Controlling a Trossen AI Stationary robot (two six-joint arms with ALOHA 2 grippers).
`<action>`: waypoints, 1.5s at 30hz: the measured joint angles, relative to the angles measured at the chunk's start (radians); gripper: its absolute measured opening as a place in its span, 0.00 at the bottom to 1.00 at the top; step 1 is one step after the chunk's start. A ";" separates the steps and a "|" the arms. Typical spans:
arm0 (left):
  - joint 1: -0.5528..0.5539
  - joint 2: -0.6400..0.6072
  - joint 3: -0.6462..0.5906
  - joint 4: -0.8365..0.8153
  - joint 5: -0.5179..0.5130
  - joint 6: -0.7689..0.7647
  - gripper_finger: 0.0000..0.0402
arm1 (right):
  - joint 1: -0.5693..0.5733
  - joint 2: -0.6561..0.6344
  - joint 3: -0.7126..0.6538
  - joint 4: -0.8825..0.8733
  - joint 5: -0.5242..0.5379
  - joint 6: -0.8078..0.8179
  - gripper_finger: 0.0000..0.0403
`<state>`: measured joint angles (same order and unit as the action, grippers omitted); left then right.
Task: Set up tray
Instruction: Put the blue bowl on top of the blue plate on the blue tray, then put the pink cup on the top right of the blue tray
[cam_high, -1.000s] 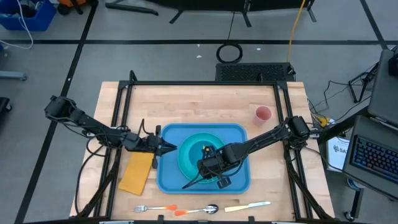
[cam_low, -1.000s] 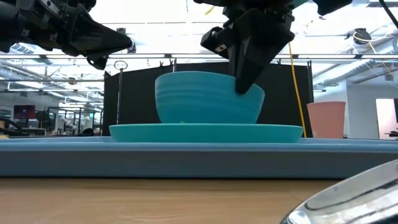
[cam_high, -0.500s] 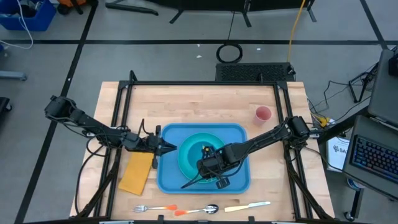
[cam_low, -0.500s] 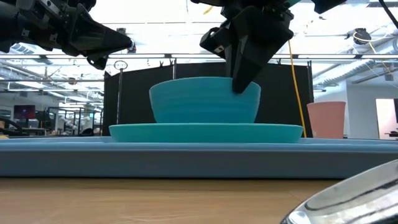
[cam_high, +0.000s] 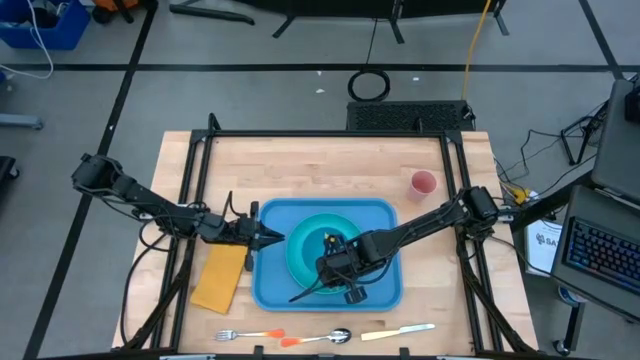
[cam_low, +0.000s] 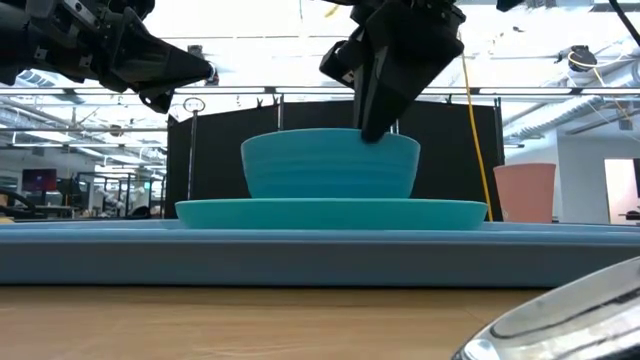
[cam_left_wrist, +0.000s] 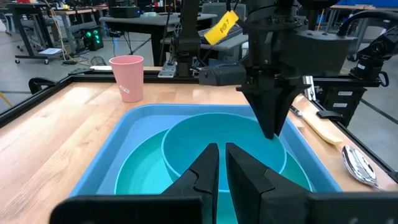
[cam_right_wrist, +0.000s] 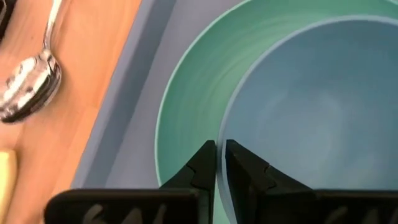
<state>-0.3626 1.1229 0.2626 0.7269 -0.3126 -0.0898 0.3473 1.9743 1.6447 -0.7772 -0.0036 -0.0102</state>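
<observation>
One blue tray (cam_high: 268, 285) lay on the desk (cam_high: 320, 165), holding one teal plate (cam_high: 297, 257) and one bowl (cam_low: 330, 165) on it. One pink cup (cam_high: 423, 184), one fork (cam_high: 240, 335), one spoon (cam_high: 330, 337), one knife (cam_high: 398, 331) and one yellow napkin (cam_high: 219, 278) lay outside it. The right claw (cam_right_wrist: 216, 163) pinched the bowl's rim. The left claw (cam_left_wrist: 220, 165) hovered pressed together at the tray's left edge. From above, the right arm hid most of the bowl.
</observation>
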 joint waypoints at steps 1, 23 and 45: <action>0.000 0.000 0.000 0.000 0.000 0.000 0.09 | 0.000 0.000 0.000 0.000 0.000 0.003 0.07; 0.000 0.000 0.000 -0.018 -0.001 -0.011 0.09 | 0.013 -0.227 0.000 -0.216 0.247 0.200 0.07; 0.000 0.000 0.000 -0.021 0.000 -0.023 0.09 | -0.185 -0.340 -0.025 -0.583 0.423 0.582 0.52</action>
<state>-0.3626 1.1229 0.2626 0.7055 -0.3130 -0.1126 0.1624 1.6342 1.6198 -1.3607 0.4189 0.5720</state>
